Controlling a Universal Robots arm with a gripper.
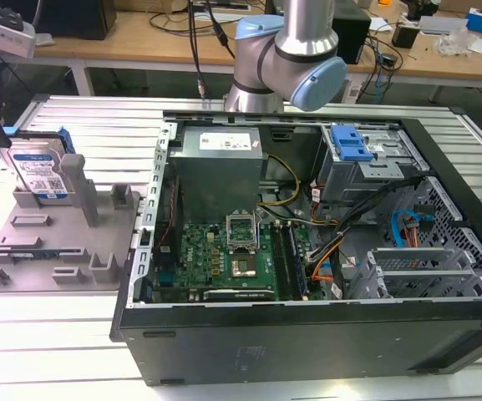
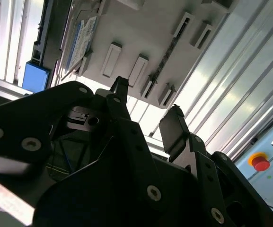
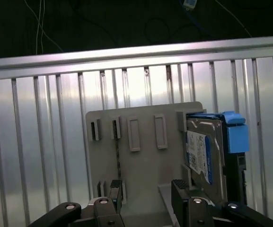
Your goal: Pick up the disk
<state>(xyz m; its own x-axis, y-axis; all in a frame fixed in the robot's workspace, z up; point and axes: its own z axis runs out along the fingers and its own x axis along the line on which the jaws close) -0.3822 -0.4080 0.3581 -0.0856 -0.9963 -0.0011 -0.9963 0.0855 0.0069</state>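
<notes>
Claw [image 2: 147, 100] spread apart, facing the grey holder [image 2: 150, 28] with the disk [image 2: 82, 40] in it

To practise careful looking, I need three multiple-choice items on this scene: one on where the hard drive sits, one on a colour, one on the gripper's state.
1. Where is the flat silver-grey rectangular hard drive?
A) upright in the grey plastic holder
B) inside the black computer case
C) flat on the table

2. What colour are its plastic side rails?
A) red
B) blue
C) yellow

3. How is the black gripper?
A) shut on the drive
B) open, empty
C) shut on a cable

1 A: it stands on edge in the holder.
2 B: a blue rail runs along its edge.
3 B: its fingers are apart, nothing between.
</notes>
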